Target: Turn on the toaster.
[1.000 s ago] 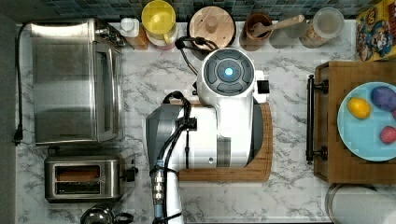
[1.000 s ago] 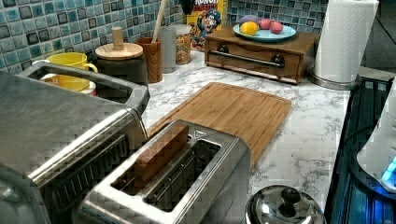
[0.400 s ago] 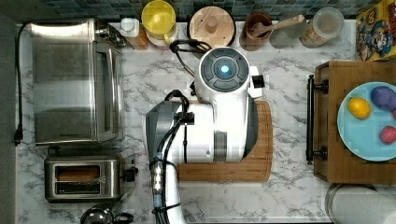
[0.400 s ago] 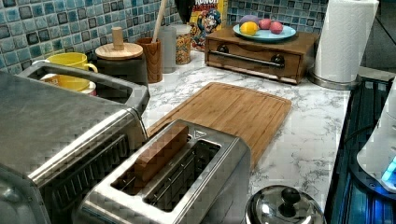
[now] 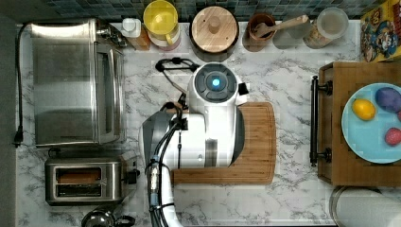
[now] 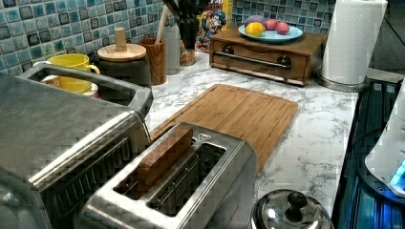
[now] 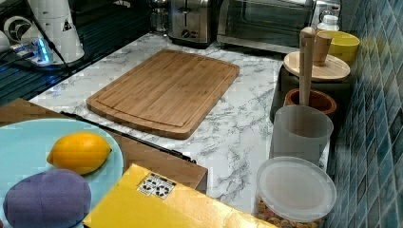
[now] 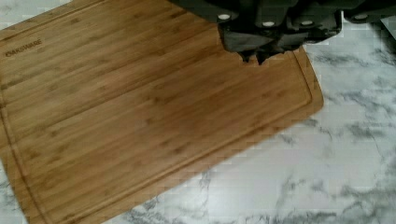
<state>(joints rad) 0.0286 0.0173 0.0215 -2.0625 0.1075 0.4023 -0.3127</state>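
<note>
Hovering over the cutting board point(image 8: 140, 116), the jaws look clenched on nothing, well apart from the toaster point(image 5: 84, 181), which sits on the worktop point(image 5: 293, 61) just beside the toaster oven point(image 5: 71, 82). Its lever point(image 5: 134, 176) looks unpressed, so the task seems barely begun. One slot holds bread point(image 6: 162, 155); the blue plate point(image 5: 366, 137) holds fruit.

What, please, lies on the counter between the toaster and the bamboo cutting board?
In the left view, bare marble counter separates the toaster from the cutting board; the right view shows the same bare gap.
</note>
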